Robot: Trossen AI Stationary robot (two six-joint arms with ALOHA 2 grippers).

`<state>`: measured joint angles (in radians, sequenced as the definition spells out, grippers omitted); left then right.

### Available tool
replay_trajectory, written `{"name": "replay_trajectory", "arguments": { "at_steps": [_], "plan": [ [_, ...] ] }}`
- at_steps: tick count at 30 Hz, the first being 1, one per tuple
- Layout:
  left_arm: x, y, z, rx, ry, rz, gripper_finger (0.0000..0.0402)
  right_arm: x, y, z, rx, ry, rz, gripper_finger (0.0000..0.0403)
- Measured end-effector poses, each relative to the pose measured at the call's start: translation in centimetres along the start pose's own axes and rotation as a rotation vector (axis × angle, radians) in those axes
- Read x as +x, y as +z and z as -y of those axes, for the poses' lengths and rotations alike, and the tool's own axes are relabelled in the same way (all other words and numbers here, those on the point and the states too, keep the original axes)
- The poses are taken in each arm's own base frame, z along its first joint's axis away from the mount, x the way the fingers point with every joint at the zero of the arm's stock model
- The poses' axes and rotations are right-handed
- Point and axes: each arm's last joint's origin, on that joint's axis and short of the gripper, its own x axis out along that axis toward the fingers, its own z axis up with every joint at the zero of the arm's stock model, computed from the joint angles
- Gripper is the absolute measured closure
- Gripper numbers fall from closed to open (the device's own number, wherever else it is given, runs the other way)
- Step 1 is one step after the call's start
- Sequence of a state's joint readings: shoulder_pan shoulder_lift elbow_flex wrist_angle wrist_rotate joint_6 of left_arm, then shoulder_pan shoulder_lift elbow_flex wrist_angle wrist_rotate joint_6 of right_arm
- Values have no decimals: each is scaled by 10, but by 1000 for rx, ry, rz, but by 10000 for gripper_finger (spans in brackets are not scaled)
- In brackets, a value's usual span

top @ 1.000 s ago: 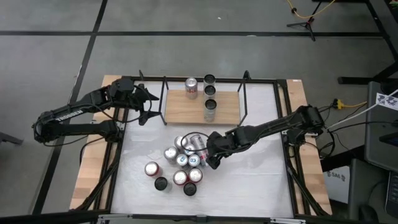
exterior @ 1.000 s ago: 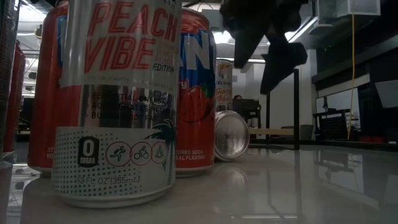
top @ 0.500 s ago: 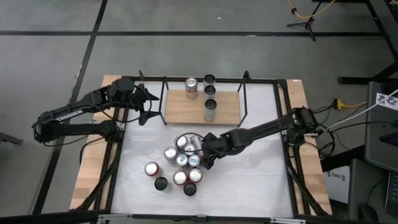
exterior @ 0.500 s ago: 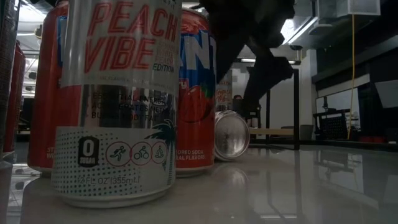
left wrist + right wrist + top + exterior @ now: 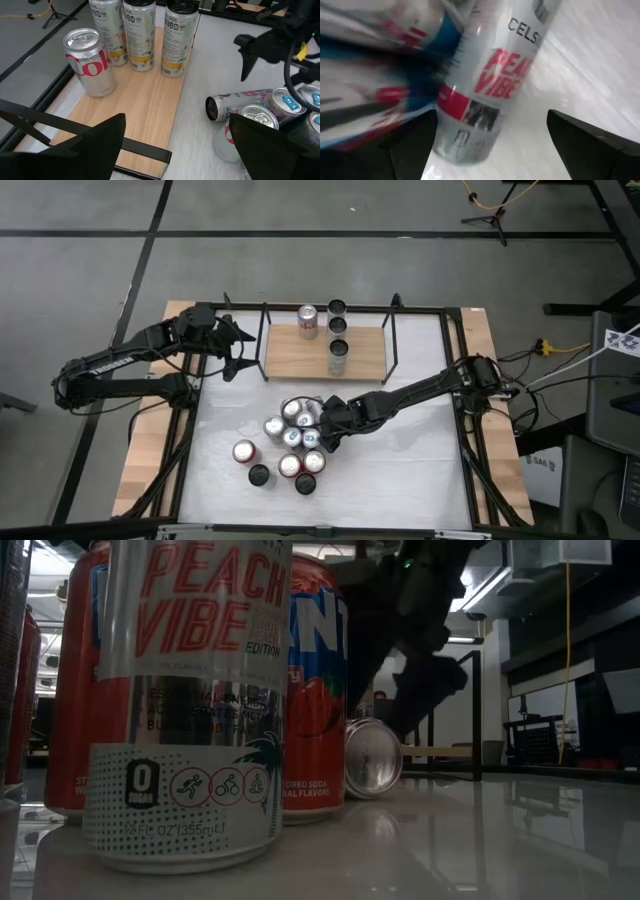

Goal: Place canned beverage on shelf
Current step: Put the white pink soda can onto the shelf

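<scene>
A: While your right gripper (image 5: 322, 423) hangs over the can cluster (image 5: 287, 442) on the white table (image 5: 400, 470), what has it got?
B: Nothing; its fingers stand wide apart, a tipped-over Celsius Peach Vibe can (image 5: 485, 80) lying just ahead of them.
A: And your left gripper (image 5: 238, 350)?
B: Spread wide and empty, waiting beside the shelf's (image 5: 300, 358) left end. Four cans stand on that wooden board, a Coke can (image 5: 90, 61) among them.
</scene>
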<state>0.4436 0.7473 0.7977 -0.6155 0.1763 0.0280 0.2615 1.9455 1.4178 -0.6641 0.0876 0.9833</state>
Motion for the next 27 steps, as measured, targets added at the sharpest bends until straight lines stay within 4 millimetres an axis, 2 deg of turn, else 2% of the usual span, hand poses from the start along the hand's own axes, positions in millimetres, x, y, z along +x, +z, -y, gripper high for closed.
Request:
{"name": "replay_trajectory", "arguments": {
  "at_steps": [13, 19, 27],
  "plan": [
    [0, 0, 0, -1, -1, -1, 53, 21, -4, 5, -11, -79, -26, 31],
    [0, 0, 0, -1, -1, -1, 53, 18, -2, 13, -4, -133, -36, 31],
    [0, 0, 0, 0, -1, 0, 53, 19, 1, 12, -69, -127, -21, 31]
  ]
}}
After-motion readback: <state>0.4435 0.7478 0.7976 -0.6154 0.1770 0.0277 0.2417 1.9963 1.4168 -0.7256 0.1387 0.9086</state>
